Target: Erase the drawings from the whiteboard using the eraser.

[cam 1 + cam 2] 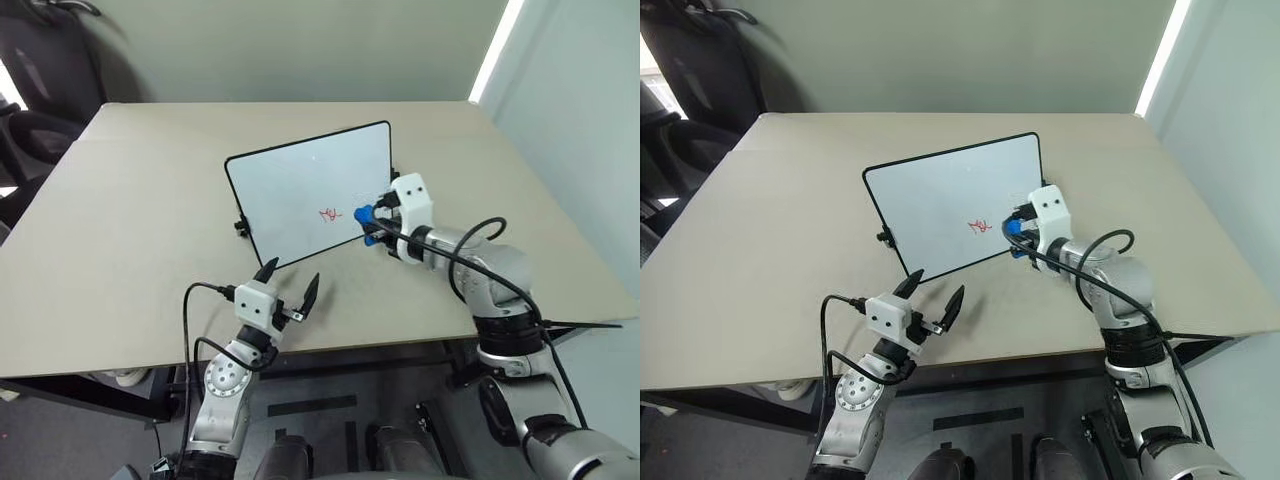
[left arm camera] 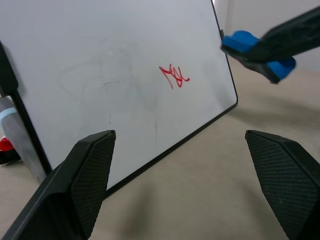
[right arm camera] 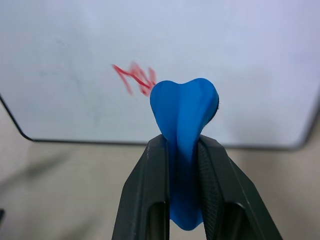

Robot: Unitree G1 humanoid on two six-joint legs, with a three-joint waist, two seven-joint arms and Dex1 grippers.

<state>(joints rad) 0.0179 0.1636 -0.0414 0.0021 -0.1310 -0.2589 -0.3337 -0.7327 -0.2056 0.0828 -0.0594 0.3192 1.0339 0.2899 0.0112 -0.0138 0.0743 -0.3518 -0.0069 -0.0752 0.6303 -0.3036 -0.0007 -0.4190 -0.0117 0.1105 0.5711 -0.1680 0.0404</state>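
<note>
One small red scribble, the drawings [image 1: 328,214], sits on the lower right part of the whiteboard [image 1: 300,190], which stands tilted on the beige table [image 1: 130,230], propped up with black clips at its sides. Just beside the scribble, on its right, the blue eraser [image 1: 363,213] is pinched between the two black fingers of the right gripper [image 1: 374,225], squeezed so its free end bulges toward the board. Whether the eraser touches the board surface cannot be told. Nearer the table's front edge, well apart from the scribble, the left gripper [image 1: 291,282] hangs with its fingers spread wide and nothing between them, pointing toward the board's lower edge.
</note>
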